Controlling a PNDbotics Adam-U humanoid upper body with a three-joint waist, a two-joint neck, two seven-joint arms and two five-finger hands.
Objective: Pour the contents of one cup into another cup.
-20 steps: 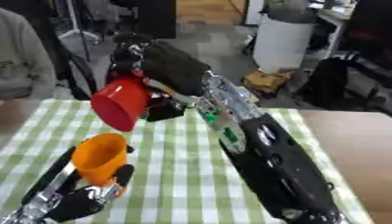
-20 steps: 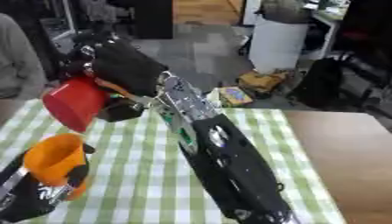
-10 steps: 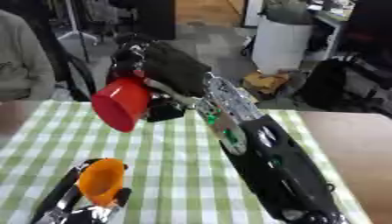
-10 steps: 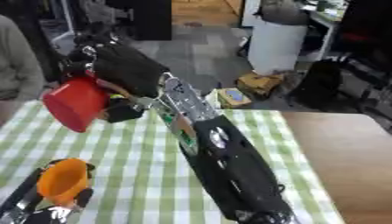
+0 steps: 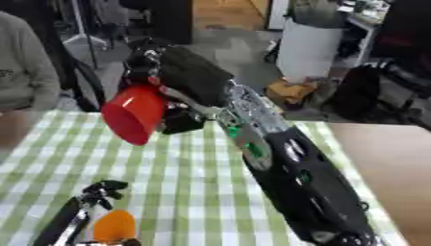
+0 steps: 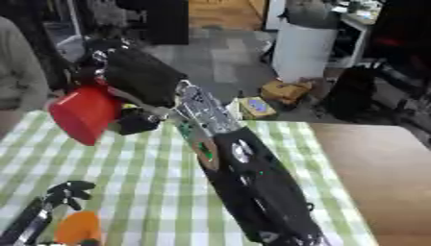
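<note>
My right hand (image 5: pixel 181 72) is shut on a red cup (image 5: pixel 134 114), held high over the far left of the table. The cup is tipped on its side, with its mouth facing down and to the left. My right arm (image 5: pixel 286 173) runs from the lower right corner up to it. Well below the red cup, at the bottom left edge, my left hand (image 5: pixel 99 191) is open beside an orange cup (image 5: pixel 114 226). That hand's fingers curl just above the cup. Only part of the orange cup shows, and I cannot see inside either cup.
A green-and-white checked cloth (image 5: pixel 194 192) covers the table, with bare brown tabletop (image 5: pixel 396 158) to its right. Beyond the far edge on the floor stand a white bin (image 5: pixel 307 43) and a cardboard box (image 6: pixel 273 91).
My left hand and the orange cup have dropped toward the bottom edge, further from the red cup. The red cup stays held high and tipped in much the same place.
</note>
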